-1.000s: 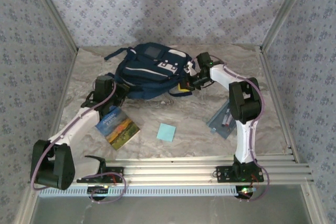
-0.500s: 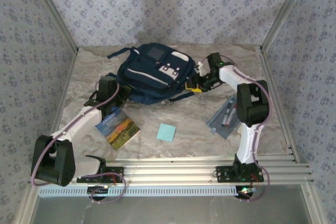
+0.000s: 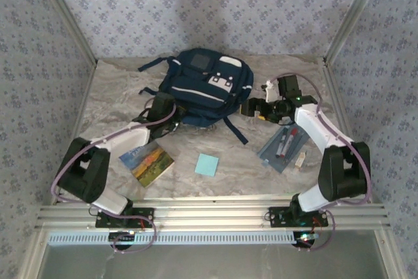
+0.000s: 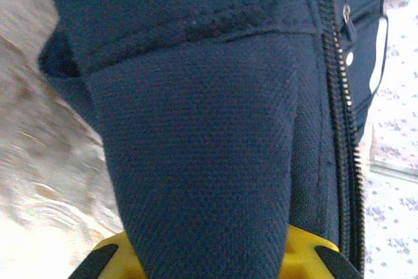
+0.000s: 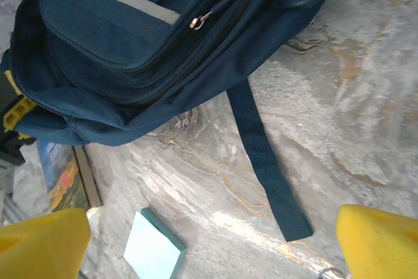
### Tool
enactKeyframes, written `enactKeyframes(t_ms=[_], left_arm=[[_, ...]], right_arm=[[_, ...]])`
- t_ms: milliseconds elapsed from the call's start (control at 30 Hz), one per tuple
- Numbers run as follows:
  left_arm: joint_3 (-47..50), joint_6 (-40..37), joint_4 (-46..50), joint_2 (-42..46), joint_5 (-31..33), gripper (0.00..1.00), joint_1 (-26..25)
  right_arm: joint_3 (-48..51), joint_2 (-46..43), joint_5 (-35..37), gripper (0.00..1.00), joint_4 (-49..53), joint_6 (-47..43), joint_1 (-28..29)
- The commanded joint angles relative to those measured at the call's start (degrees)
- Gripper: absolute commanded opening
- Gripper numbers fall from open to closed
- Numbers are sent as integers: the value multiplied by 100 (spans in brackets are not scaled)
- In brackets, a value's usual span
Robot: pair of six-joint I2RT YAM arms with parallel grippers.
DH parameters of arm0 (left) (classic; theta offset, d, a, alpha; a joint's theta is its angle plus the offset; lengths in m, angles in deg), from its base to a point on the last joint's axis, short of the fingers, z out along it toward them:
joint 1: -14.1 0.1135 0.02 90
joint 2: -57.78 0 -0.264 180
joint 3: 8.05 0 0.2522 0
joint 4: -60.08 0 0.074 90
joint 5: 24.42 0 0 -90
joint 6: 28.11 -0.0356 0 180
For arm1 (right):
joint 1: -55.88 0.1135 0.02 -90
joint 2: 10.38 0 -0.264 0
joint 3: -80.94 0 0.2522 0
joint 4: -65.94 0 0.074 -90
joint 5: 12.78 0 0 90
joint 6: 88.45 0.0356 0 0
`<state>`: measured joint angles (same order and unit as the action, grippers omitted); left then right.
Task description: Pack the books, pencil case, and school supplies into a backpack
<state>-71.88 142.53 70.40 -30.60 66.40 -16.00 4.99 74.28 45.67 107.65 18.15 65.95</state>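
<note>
Logged backpack [image 3: 199,89] upper centre of top view, zip [image 4: 339,96] seemingly closed. Logged book [image 3: 147,164] lower left, case [image 3: 282,147] right of centre, pad [image 3: 207,164] lower centre, all outside backpack. Could lose the fold, or drag the whole backpack, if pulled on so thin a pinch. Found left gripper [image 4: 212,259] clenched on backpack fabric; found right gripper [image 5: 209,240] spread wide, empty, just right of backpack.

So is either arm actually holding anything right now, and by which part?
The left gripper pinches a fabric fold at the near left edge of the backpack. The right gripper is open, holding nothing.
</note>
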Motion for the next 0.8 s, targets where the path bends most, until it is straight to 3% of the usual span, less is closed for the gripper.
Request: enactKeyframes(t_ms=[0,67,133,267,533,767], left_arm=[[-573,264,-910,-431,-489,33,-364],[-835,320,-870,-727,-787,63,-506],[-1092,153,-447,-824,-924,75,-632],[-1202,-359,516,-469,-510,96,-752],[-639,-1288,2782,933,849,100,-397],[353,-1594,3941,2332,1160,100,720]], right_arm=[[76,-379,664,100,-179,226,125],[59,-487,770,100,-231,262,190],[33,-538,818,100,-290,303,285],[28,-536,943,100,-508,411,621],[-73,-22,1385,95,-1068,714,1887],[-561,1062,1468,89,-1627,980,3114]])
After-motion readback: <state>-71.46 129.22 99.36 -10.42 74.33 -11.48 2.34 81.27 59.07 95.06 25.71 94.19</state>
